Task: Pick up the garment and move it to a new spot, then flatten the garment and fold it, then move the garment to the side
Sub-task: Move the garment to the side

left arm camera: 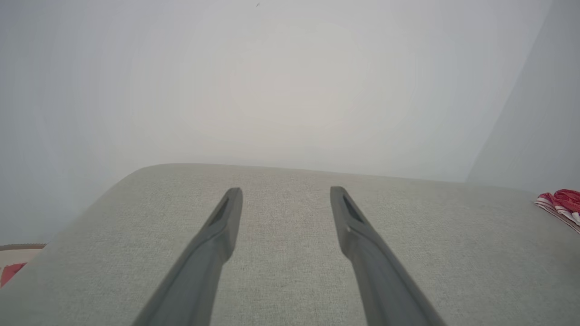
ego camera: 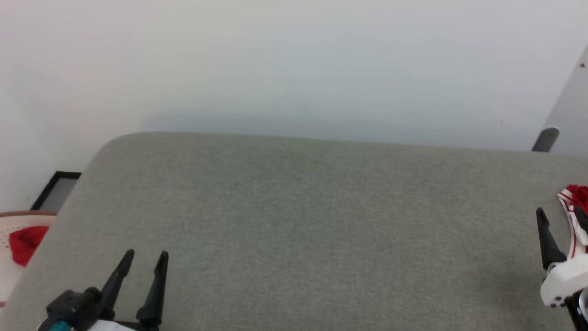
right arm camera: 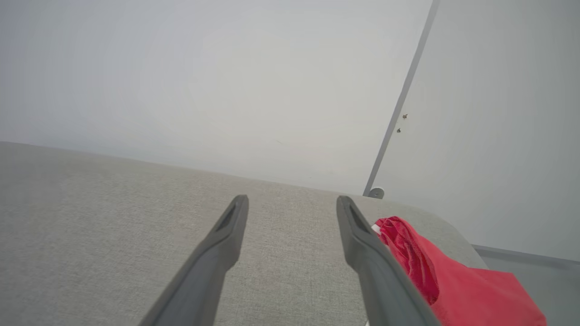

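The garment (ego camera: 576, 202), red with red-and-white striped trim, lies at the right end of the grey cushioned surface (ego camera: 321, 220), mostly cut off by the head view's edge. In the right wrist view the garment (right arm camera: 457, 280) is a folded red mass just right of my right fingers. My right gripper (right arm camera: 292, 203) is open, empty, hovering over bare cushion beside the garment. My right gripper's finger (ego camera: 546, 239) shows at the far right of the head view. My left gripper (ego camera: 146, 256) stands open and empty at the lower left, over bare cushion (left arm camera: 285, 235). The garment's striped edge (left arm camera: 562, 206) shows at the far right of the left wrist view.
A beige basket (ego camera: 9, 271) holding a small red cloth (ego camera: 25, 243) stands on the floor left of the cushion. Dark skirting runs along the foot of the wall. A white wall runs behind, with a door and doorstop (ego camera: 546, 138) at right.
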Controlling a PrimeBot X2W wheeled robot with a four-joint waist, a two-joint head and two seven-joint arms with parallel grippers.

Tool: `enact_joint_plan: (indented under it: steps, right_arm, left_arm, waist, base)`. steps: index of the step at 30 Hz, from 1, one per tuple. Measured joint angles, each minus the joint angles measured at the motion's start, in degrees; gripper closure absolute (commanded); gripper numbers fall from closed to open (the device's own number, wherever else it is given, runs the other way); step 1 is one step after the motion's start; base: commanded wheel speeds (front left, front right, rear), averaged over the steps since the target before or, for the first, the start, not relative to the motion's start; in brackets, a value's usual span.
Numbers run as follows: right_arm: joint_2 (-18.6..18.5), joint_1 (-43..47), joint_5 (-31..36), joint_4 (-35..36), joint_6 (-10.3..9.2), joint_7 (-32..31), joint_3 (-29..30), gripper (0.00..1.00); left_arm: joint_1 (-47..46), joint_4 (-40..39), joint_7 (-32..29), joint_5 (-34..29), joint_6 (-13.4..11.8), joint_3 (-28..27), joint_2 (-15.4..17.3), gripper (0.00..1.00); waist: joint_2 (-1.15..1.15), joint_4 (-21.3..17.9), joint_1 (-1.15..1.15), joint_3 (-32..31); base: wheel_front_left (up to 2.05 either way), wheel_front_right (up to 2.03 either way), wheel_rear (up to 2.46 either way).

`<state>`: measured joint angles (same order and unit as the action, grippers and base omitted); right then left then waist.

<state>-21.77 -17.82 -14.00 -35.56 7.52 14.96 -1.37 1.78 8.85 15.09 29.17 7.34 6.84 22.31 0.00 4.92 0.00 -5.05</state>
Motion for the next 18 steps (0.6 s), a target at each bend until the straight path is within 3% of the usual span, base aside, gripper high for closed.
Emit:
enact_joint_plan:
  steps: [9,18]
  right_arm:
    - [5.3,9.1,2.2,8.1,0.0,0.0,7.5,0.0]
    - [11.4,17.5,5.6,16.0,0.0,0.0,11.9,0.0]
  left_arm:
    - [2.3,0.0,0.0,-0.7,0.0,-2.0,-0.5,0.0]
    - [4.7,0.2,0.0,-0.9,0.0,-4.0,-0.8,0.0]
  waist:
    - [0.0,3.3,0.0,-2.0]
    - [0.0,3.9,0.0,-3.1]
  base:
    - [0.0,0.0,0.0]
    - [0.0,0.0,0.0]
